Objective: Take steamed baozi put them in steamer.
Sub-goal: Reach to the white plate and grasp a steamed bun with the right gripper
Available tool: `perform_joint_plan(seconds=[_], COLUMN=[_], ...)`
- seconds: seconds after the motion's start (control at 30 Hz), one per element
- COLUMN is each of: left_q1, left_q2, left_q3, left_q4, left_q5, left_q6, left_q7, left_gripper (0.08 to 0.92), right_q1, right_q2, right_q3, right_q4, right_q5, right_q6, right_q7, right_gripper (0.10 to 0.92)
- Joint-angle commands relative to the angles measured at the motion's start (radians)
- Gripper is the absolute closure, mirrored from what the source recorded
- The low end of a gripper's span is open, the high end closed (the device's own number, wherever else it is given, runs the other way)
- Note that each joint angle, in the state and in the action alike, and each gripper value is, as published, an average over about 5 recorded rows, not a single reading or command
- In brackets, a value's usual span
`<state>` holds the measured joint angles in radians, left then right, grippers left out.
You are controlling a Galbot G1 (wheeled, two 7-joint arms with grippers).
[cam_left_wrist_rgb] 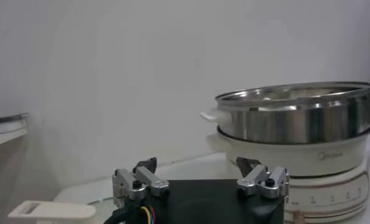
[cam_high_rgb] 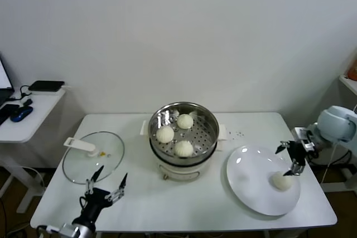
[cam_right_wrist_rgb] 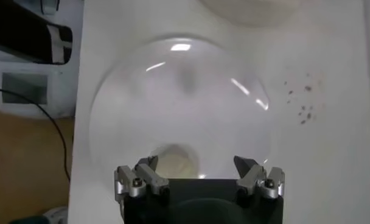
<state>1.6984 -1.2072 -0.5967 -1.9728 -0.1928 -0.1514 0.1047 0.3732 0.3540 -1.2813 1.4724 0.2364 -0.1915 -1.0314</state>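
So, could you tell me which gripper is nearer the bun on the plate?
Right. The right gripper hovers open just above the bun; the left gripper waits across the table by the lid.

My right end effector (cam_high_rgb: 290,161) hangs open over the plate (cam_high_rgb: 251,185) at lower right, last bun (cam_high_rgb: 281,180) just under it, nothing else on the plate. Between plate and steamer (cam_high_rgb: 183,116), centre frame, bare counter (cam_high_rgb: 184,207). Steamer is open-topped, three buns (cam_high_rgb: 165,134) inside, right half of its floor free. Glass lid (cam_high_rgb: 92,160) lies flat at lower left; left end effector (cam_high_rgb: 107,181) is beside it.
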Motion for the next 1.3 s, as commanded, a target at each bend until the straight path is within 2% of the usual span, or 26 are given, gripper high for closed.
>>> perform_joint_plan(seconds=[0.03, 0.53, 1.3], left_q1=[0.015, 0.022, 0.024], left_q2=[-0.009, -0.025, -0.026], left_q3=[0.001, 0.002, 0.000], left_q4=[0.000, 0.002, 0.012], left_q5=[0.003, 0.009, 0.008], left_q6=[0.010, 0.005, 0.001], left_q7=[-0.015, -0.013, -0.012], left_gripper=[0.177, 0.177, 0.177], right_q1=[-0.291, -0.298, -0.320], right_q2=[-0.022, 0.072, 0.111], right_q3=[0.183, 0.189, 0.192], right_q4=[-0.066, -0.138, -0.164], right_q5=[-0.092, -0.115, -0.119], right_q6=[-0.040, -0.059, -0.064], right_q7=[0.011, 0.074, 0.046], right_gripper=[0.203, 0.203, 0.203])
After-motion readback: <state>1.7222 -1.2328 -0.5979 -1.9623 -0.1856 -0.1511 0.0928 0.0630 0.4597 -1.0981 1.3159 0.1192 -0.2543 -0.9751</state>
